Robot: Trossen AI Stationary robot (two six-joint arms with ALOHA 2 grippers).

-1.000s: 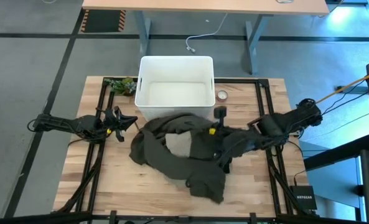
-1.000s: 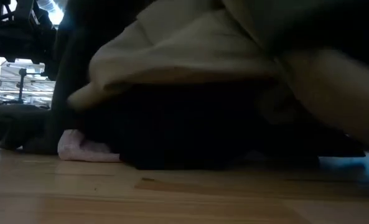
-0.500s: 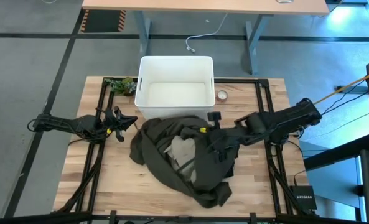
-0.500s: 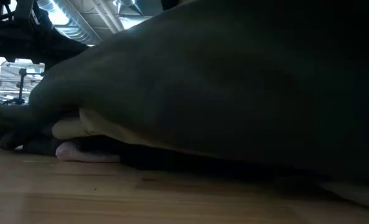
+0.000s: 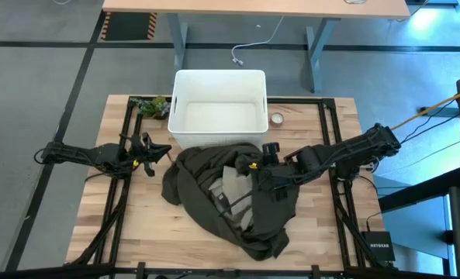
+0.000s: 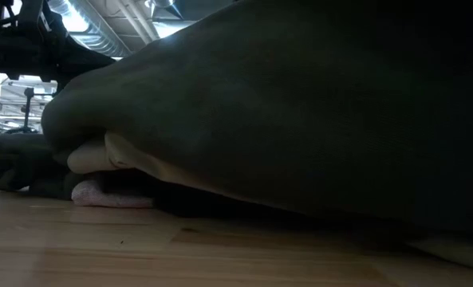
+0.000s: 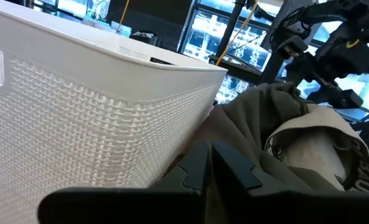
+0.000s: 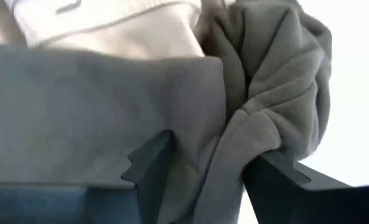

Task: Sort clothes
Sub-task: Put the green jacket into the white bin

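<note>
High view: the clothes lie in one heap on the wooden table (image 5: 144,232), just in front of the white bin (image 5: 219,105) — the dark olive garment (image 5: 268,213) drapes over most of it, with the beige-khaki garment (image 5: 235,184) showing through a gap in the middle.
Right gripper: the right gripper (image 5: 254,167) sits over the top of the heap near the bin's front wall; in the right wrist view a fold of olive fabric runs between its two fingers (image 8: 148,163), which are part open around the dark olive garment.
Left gripper: the left gripper (image 5: 146,151) waits at the table's left side, apart from the heap, its fingers pressed together on nothing; its wrist view looks along the bin's textured wall toward the pile.
Low view: olive cloth fills most of the frame, with a beige edge beneath it, the light pink garment (image 6: 108,194) lying on the wood, and something dark under the pile that is probably the black garment.
Step in hand: as I judge it, letting the big olive piece go on the pile — the sort is barely begun and the bin holds nothing.
Next move: leave the fabric on the heap and move the open gripper off to the right; the risk is dragging the beige piece along with it.
</note>
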